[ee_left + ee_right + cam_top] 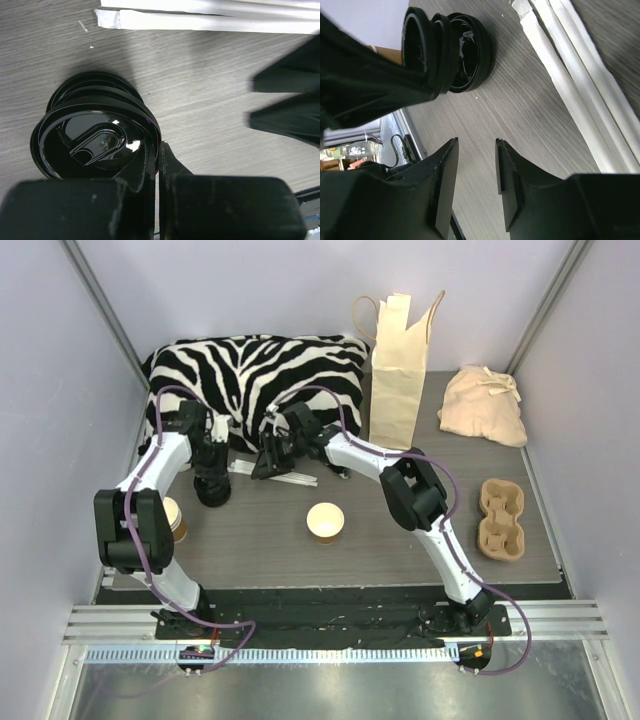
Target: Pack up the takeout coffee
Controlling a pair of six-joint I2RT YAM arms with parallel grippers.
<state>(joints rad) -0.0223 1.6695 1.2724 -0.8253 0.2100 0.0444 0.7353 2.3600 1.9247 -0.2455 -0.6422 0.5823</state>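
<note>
1. My left claw (158,152) is clamped on the rim of a black lid (95,142).
2. My right claw (476,167) is apart and holds nothing.
3. The takeout coffee (325,522) stands alone, mid-surface (400,555).

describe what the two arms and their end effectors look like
Both the left arm and right arm have white shell links between bulky black joints, with a thin purple cable looped along each. The left end effector and right end effector are matte black, each with two flat, blocky fingers.
</note>
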